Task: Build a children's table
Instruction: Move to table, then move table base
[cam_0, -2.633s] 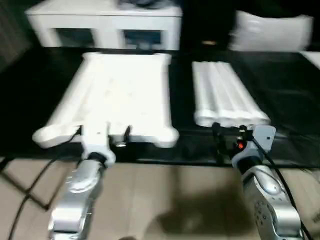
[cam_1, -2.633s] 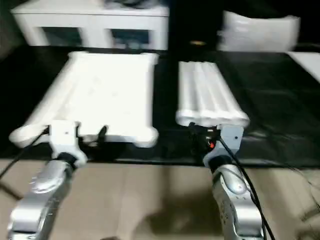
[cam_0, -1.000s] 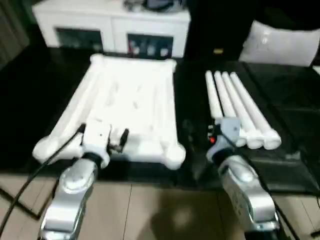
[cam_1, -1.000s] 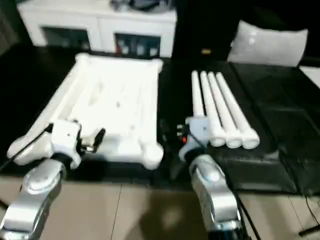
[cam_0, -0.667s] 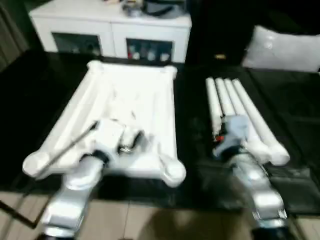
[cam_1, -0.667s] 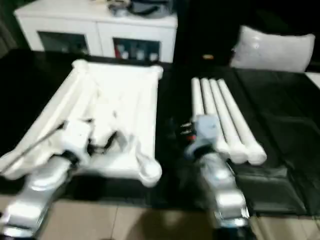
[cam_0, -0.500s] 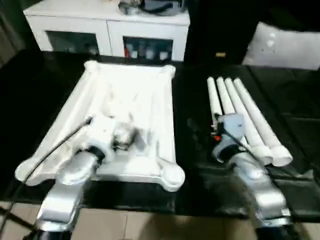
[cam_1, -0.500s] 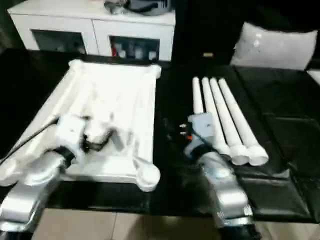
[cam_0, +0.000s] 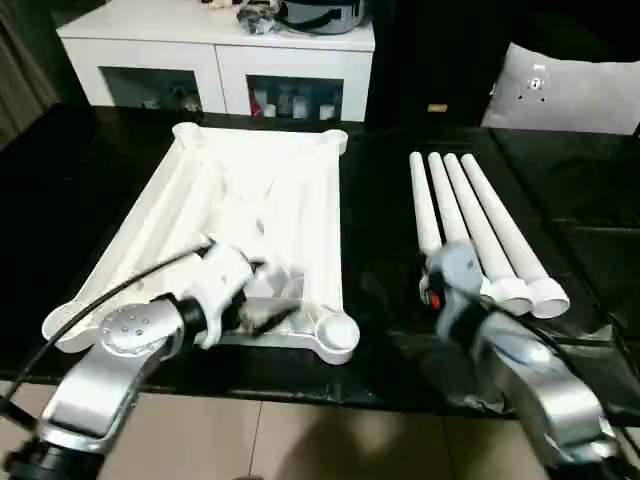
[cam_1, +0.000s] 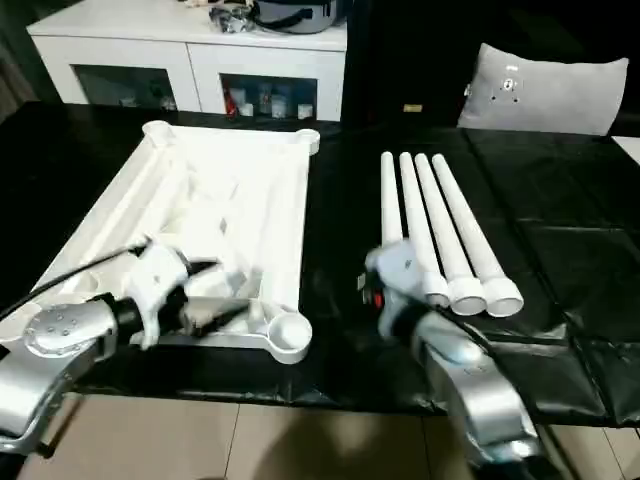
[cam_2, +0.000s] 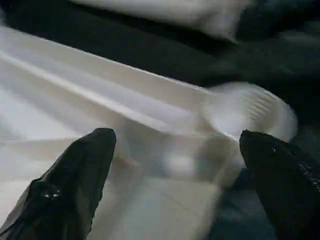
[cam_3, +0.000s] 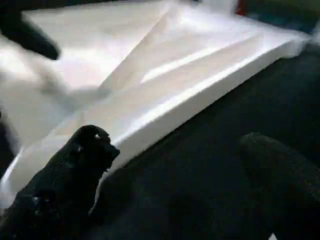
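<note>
Table top (cam_0: 255, 220) lies upside down, mid-left of the frame, w/ sockets up so the 4 legs (cam_0: 480, 230) lined up at right can go in; left gripper (cam_0: 268, 310) & right gripper (cam_3: 175, 165) both open, holding nothing.

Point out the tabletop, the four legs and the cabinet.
tabletop (cam_0: 250, 200): left eye view, on its ribbed underside, mid-panel.
legs (cam_0: 470, 215): left eye view, on the shaft of a middle leg in the row.
cabinet (cam_0: 215, 30): left eye view, on its white top surface.
</note>
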